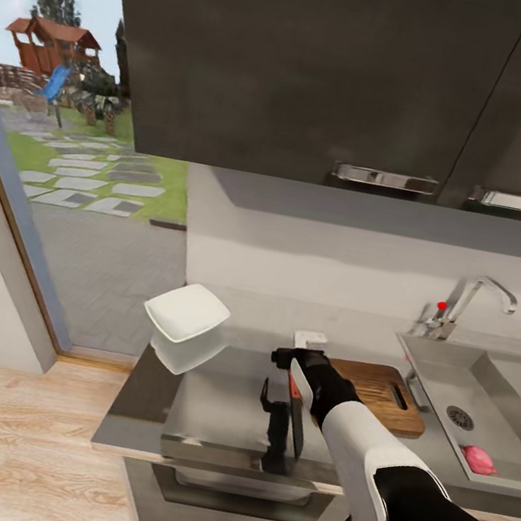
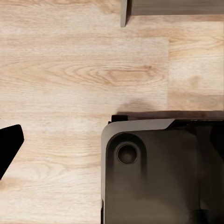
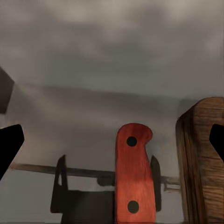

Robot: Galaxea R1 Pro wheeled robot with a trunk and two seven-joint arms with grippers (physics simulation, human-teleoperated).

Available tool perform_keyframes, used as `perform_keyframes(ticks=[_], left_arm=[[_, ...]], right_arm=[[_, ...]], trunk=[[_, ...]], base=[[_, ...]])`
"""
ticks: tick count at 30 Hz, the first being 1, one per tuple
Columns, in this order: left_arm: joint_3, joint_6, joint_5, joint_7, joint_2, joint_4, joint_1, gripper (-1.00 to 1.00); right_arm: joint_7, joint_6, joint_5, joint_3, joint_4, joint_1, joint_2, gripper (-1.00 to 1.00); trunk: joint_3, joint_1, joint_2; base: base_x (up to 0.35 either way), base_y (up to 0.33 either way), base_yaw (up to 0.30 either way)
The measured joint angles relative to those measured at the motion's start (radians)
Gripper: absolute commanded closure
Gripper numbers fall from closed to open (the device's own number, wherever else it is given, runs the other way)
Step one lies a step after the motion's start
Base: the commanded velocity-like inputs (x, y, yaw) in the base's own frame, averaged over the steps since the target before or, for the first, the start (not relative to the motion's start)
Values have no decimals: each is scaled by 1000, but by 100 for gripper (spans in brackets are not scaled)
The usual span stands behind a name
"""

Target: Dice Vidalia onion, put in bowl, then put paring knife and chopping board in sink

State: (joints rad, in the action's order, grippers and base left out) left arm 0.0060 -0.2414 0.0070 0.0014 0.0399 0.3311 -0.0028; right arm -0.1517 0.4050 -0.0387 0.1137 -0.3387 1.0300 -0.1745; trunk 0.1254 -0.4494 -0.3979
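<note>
Bowl [image 1: 188,313] left of chopping board [image 1: 383,391]; paring knife [image 3: 133,173] beside board.

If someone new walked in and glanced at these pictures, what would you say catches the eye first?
Probably the right tool, reaching over the grey countertop with its fingers spread above the red-handled paring knife, beside the end of the wooden chopping board. After that, the white bowl near the counter's left end, and the pink onion lying in the steel sink at far right.
</note>
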Motion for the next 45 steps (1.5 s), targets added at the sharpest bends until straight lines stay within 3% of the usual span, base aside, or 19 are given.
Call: perform_keyframes(ticks=[23, 31, 45], left_arm=[[0, 0, -3, 0, 0, 1, 0, -100], [0, 0, -3, 0, 0, 0, 0, -100], [-2, 0, -3, 0, -2, 0, 0, -100]], right_arm=[[30, -77, -1, -2, 57, 0, 0, -100], [97, -111, 1, -4, 87, 0, 0, -100], [103, -124, 0, -5, 89, 0, 0, -100]], trunk=[[0, 0, 0], [0, 0, 0], [0, 0, 0]], base=[[0, 3, 0], [0, 0, 0], [0, -3, 0]])
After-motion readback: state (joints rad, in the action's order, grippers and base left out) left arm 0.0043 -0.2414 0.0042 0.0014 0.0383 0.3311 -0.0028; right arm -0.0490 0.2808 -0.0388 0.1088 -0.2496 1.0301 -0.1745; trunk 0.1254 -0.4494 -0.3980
